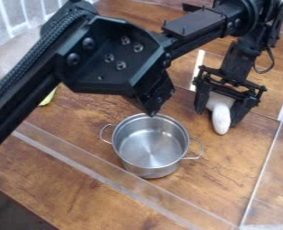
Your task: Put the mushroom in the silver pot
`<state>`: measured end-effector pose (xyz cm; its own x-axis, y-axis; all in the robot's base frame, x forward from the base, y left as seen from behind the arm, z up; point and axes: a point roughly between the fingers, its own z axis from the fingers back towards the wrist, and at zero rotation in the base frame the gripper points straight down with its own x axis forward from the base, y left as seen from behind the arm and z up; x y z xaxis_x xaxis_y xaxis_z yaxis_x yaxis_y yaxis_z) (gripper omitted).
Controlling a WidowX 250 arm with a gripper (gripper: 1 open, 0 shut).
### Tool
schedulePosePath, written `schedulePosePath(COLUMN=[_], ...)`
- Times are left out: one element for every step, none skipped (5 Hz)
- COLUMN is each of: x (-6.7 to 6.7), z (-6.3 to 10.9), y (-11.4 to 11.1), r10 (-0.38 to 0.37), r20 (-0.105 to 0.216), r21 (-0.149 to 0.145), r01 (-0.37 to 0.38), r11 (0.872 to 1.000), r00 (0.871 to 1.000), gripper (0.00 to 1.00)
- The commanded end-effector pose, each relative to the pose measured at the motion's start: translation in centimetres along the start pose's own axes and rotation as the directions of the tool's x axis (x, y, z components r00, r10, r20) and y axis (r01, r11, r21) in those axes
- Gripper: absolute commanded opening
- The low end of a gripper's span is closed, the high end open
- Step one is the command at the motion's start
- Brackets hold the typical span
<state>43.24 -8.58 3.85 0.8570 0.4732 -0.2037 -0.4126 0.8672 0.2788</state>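
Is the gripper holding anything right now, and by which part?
It looks open around the mushroom, but the camera doesn't settle whether the gripper has any hold.

The robot arm (119, 56) is black and chunky, with round screws and thin cables.

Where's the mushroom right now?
In the camera view, the mushroom is on the table at the right, its pale stem below the tool in the picture, across from the right-hand handle of the pot.
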Motion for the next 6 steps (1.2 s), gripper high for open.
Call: schedulePosePath(x=[0.2, 0.2, -0.5, -1.4, -2.4, -3.6], z=[2.5, 2.1, 2.5, 3.9, 5.5, 7.5], y=[0.8, 0.8, 1.2, 2.1, 3.4, 5.0], r10=[0.019, 0.021, 0.010, -0.002, -0.008, -0.020], r20=[0.036, 0.027, 0.017, 0.015, 0.013, 0.006], r21=[-0.046, -0.047, -0.068, -0.121, -0.184, -0.248], r01=[-0.017, -0.019, -0.009, 0.004, 0.010, 0.021], r11=[0.999, 0.999, 0.998, 0.993, 0.983, 0.968], r00=[0.999, 0.999, 1.000, 1.000, 1.000, 1.000], gripper=[1.00, 0.00, 0.00, 0.00, 0.00, 0.00])
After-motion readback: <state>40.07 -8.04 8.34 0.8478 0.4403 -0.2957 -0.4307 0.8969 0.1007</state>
